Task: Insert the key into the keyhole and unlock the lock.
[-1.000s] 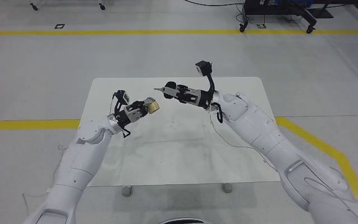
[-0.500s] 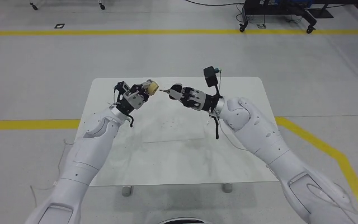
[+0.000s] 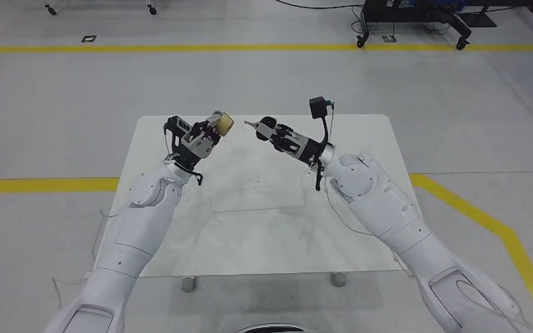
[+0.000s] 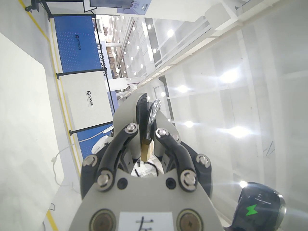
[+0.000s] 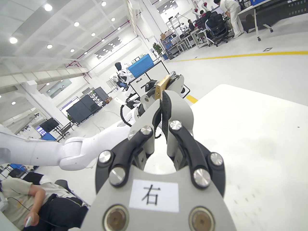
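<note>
A brass padlock (image 3: 223, 123) is held above the far part of the white table (image 3: 358, 225) by my left gripper (image 3: 213, 129), which is shut on it. In the left wrist view the brass body (image 4: 145, 150) and silver shackle (image 4: 154, 110) sit clamped between the fingers of the left gripper (image 4: 147, 115). My right gripper (image 3: 265, 128) is shut on a small silver key (image 3: 250, 125) whose tip points at the lock across a short gap. From the right wrist view, the right gripper (image 5: 164, 97) lines up just short of the padlock (image 5: 160, 84); the key itself is hidden between the pads.
Both grippers hang in the air over the table's far half. A yellow floor line (image 3: 50, 185) runs past both sides of the table. A dark cart (image 3: 416, 17) stands far behind.
Both arms have swung toward the table's far edge and the left one has lifted. The lock has turned its end more toward the key, and the gap between them stays short.
</note>
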### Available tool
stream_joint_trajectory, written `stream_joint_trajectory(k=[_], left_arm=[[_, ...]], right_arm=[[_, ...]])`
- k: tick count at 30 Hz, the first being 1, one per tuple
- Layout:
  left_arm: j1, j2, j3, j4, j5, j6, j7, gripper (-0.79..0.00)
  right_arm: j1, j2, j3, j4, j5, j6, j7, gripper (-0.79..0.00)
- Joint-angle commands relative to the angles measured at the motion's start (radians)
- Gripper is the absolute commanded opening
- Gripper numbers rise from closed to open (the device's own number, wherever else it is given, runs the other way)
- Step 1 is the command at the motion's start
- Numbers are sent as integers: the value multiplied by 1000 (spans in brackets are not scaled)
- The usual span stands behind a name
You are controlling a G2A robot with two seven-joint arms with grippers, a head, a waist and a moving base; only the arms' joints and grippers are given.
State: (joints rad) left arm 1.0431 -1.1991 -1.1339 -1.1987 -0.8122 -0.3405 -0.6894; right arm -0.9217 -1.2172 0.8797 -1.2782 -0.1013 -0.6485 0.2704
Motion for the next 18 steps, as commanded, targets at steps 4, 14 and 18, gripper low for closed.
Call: stream_joint_trajectory(k=[4, 14, 18], left_arm=[[-1, 0, 1, 2, 5, 4, -2, -785], [24, -13, 18, -28, 72, -55, 76, -785], [24, -19, 18, -28, 90, -72, 105, -785]], right_arm=[[0, 0, 0, 0, -2, -1, -2, -785], [-18, -3, -11, -25, 54, 66, 94, -785], [-11, 1, 7, -20, 138, 85, 210, -785]])
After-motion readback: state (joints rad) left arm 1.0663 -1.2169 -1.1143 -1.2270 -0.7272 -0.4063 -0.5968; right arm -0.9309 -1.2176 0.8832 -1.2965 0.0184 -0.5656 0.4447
